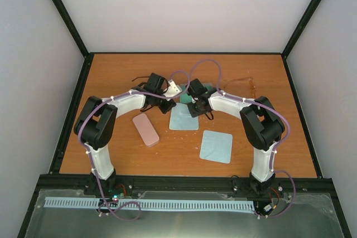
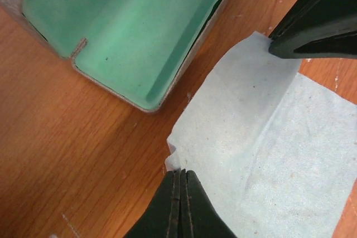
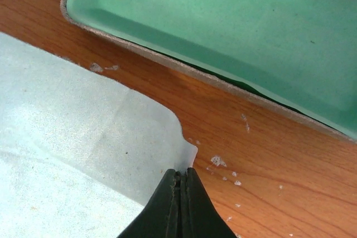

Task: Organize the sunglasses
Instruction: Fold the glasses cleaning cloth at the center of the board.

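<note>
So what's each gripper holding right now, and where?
Both pinch the same pale blue cloth: left gripper at one corner, right gripper at another, beside the open case.

Dark sunglasses, tiny, partly behind left arm

Even, diffuse light, seemingly from above, casts soft shadows on the table; the top view is slightly soft and washed out; both wrist views are bright, the pale blue cloth crisp, the dark fingertips nearest the lens softer.
</note>
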Robot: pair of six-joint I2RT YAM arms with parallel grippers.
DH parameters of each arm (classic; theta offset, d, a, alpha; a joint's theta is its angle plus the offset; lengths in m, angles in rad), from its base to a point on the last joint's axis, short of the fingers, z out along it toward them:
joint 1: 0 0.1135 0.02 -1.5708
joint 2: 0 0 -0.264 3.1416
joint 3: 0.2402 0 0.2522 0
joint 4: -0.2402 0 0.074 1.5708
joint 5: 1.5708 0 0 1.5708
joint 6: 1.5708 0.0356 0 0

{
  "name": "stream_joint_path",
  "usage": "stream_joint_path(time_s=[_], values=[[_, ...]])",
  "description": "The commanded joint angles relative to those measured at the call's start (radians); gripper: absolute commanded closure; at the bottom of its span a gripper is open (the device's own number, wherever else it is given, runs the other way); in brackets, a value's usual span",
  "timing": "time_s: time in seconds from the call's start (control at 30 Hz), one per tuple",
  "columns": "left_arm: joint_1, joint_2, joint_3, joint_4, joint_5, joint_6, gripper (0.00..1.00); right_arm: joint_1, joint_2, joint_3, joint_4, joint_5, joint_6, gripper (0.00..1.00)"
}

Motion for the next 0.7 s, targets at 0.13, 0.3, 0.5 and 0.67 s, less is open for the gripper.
stream_joint_path(time_s=[0.13,0.3,0.5,0.67], values=[[-0.01,-0.068,-0.054,0.006,0.028,-0.016,1.0,-0.001,-0.065,-0.023,0.044,0.026,0.001,0.97],[-0.01,-0.103,-0.104,0.023,0.037,-0.011,1.0,-0.001,-0.095,-0.056,0.069,0.012,0.004,0.97],[-0.011,-0.126,-0.118,0.025,0.054,-0.015,1.0,-0.001,-0.102,-0.094,0.085,-0.022,0.008,0.97],[-0.017,-0.14,-0.128,0.021,0.067,-0.017,1.0,-0.001,-0.113,-0.121,0.089,-0.051,0.008,0.97]])
